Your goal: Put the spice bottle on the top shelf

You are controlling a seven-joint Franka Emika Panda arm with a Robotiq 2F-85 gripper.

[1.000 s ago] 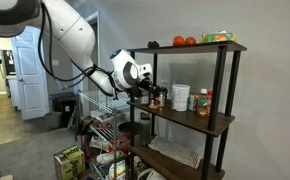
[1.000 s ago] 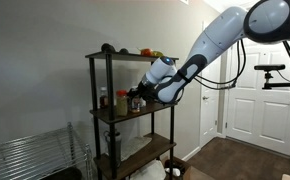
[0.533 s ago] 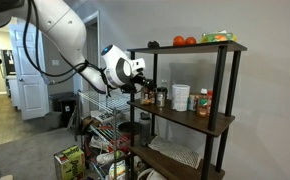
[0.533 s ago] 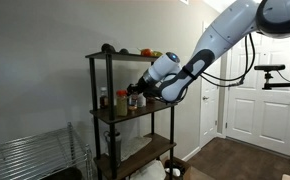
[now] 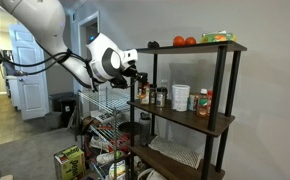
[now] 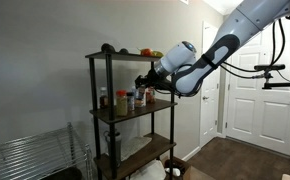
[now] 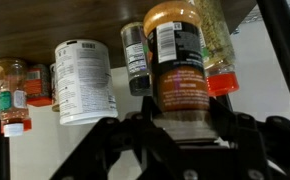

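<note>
My gripper (image 7: 180, 125) is shut on the spice bottle (image 7: 177, 65), a slim bottle with a reddish-brown body. The wrist view stands upside down. In both exterior views the gripper (image 5: 135, 73) (image 6: 145, 80) holds the bottle in the air just outside the rack, between the middle board and the top shelf (image 5: 190, 48) (image 6: 125, 57). The top shelf carries red round fruit (image 5: 185, 41), a green packet (image 5: 217, 37) and a dark item (image 5: 153, 43).
The middle board (image 5: 200, 119) holds small bottles (image 5: 160, 96), a white jar (image 5: 181, 97) (image 7: 83, 80) and an orange bottle with a red cap (image 5: 203, 103) (image 7: 13, 95). A black rack post (image 7: 285, 60) stands close. A chrome wire rack (image 5: 103, 110) (image 6: 35, 155) stands beside the rack.
The arm has drawn back from the middle board and risen, carrying the spice bottle out from among the other bottles toward the rack's open side.
</note>
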